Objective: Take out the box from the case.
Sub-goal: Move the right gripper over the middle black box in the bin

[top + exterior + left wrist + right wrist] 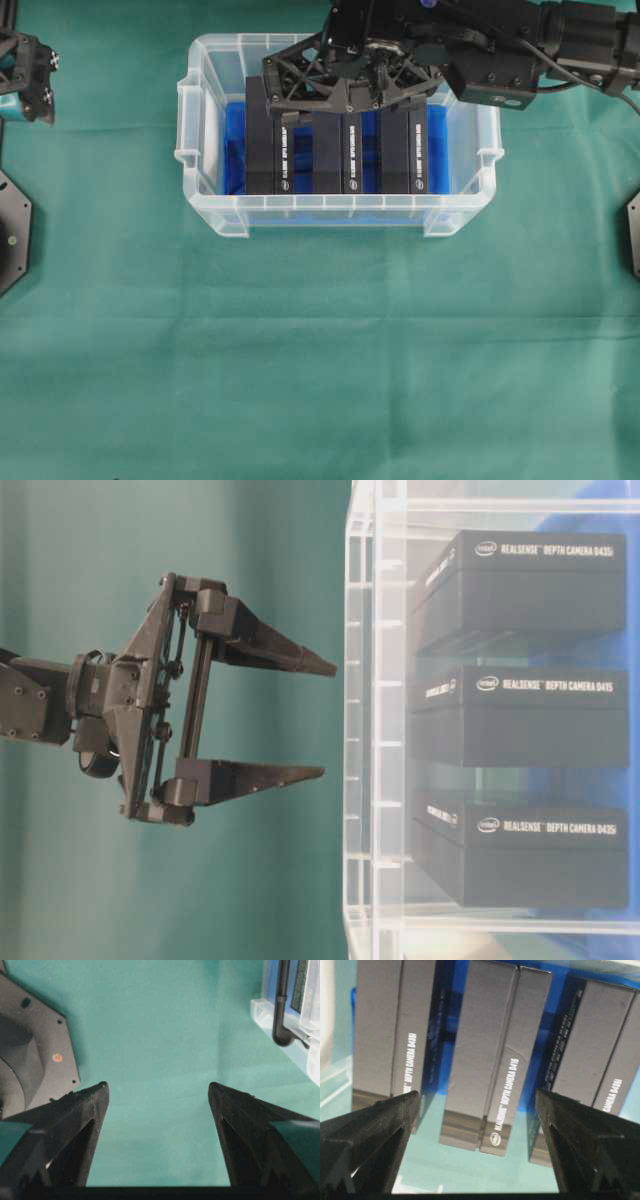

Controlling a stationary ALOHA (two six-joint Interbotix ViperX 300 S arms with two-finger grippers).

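Three dark boxes stand on edge side by side in the case [215,215], on its blue lining, and we judge the middle box [352,150] to be our target: in the right wrist view it sits squarely between the two fingers. The left box [272,150] and the right box [405,150] flank it with narrow strips of blue between, so there is little room for fingers to slip down. That is why we hold the right gripper [350,95] spread wide above the far end of the row, its fingers apart enough to straddle the middle box, and touching nothing as far as we can tell. We see it hover over the case rather than down among the boxes.

Our left gripper [25,75] waits well apart at the table's left edge, also wide and empty, over bare green cloth [320,350]; we keep it out of the way because one arm should suffice for a light carton.
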